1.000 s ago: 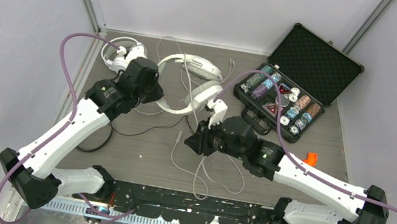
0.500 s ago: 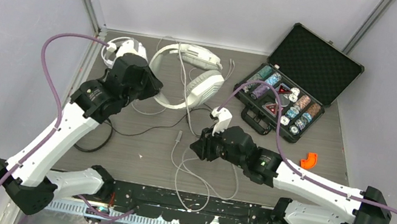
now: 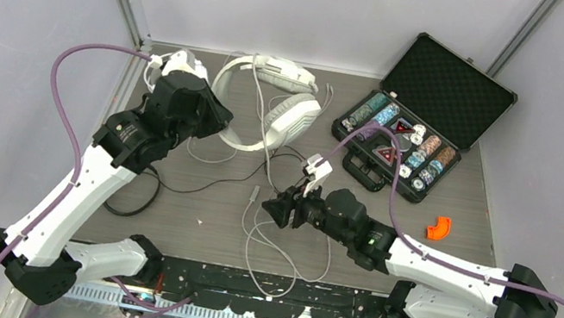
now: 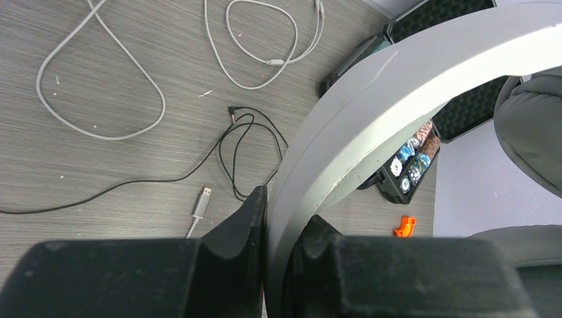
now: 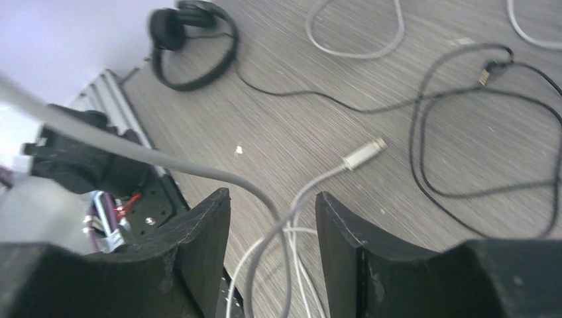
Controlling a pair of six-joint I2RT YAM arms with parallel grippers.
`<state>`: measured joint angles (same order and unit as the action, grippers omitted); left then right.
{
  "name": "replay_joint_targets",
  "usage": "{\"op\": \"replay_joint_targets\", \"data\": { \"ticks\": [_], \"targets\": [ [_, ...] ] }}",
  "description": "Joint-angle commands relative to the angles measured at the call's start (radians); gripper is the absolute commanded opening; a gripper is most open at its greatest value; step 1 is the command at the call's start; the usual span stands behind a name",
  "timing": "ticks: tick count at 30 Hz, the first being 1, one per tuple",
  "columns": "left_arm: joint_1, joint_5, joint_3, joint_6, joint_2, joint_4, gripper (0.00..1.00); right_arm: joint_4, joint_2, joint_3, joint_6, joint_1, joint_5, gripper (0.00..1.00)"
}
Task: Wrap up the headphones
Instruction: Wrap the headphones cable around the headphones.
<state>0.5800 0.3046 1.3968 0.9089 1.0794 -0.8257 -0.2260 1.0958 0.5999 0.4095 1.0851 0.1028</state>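
Note:
My left gripper [image 3: 210, 122] is shut on the headband of a large white headset [image 3: 283, 107] and holds it tilted above the table's back. In the left wrist view the headband [image 4: 371, 99] runs between the closed jaws of that gripper [image 4: 281, 215]. Its thin white cable [image 3: 268, 244] trails down to the table middle. My right gripper [image 3: 282, 209] is open, and the cable [image 5: 265, 199] passes loosely between its jaws. A second white headset [image 3: 174, 64] sits at the back left, partly hidden by my left arm. The black headset [image 5: 189, 33] lies at the left.
An open black case of poker chips [image 3: 421, 122] stands at the back right. A small orange piece [image 3: 439, 228] lies near it. A black cable [image 3: 203, 187] and a white USB plug [image 3: 255, 194] lie on the table middle. Walls close in on both sides.
My left gripper has raised the white headset a little. My right arm has come down a little, and the white cable has slid with it.

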Motion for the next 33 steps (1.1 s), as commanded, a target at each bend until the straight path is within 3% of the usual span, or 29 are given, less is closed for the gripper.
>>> {"op": "replay_joint_targets", "data": {
  "ticks": [1,10,16,22,33],
  "targets": [
    [-0.005,0.008,0.029,0.019,-0.022,0.083,0.00,-0.302,-0.043,-0.029,-0.093,0.006,-0.140,0.57],
    [-0.006,-0.025,0.032,0.013,-0.008,0.093,0.00,-0.375,-0.004,0.032,-0.179,0.013,-0.134,0.61],
    [-0.005,-0.036,0.073,-0.008,0.000,0.081,0.00,-0.546,0.085,0.009,-0.242,0.015,-0.015,0.58],
    [-0.006,-0.031,0.147,-0.019,0.028,0.040,0.00,-0.633,0.223,0.039,-0.250,0.016,0.004,0.56],
    [-0.006,-0.070,0.337,-0.030,0.066,-0.044,0.00,-0.894,0.333,-0.118,-0.137,-0.010,0.135,0.39]
  ]
}}
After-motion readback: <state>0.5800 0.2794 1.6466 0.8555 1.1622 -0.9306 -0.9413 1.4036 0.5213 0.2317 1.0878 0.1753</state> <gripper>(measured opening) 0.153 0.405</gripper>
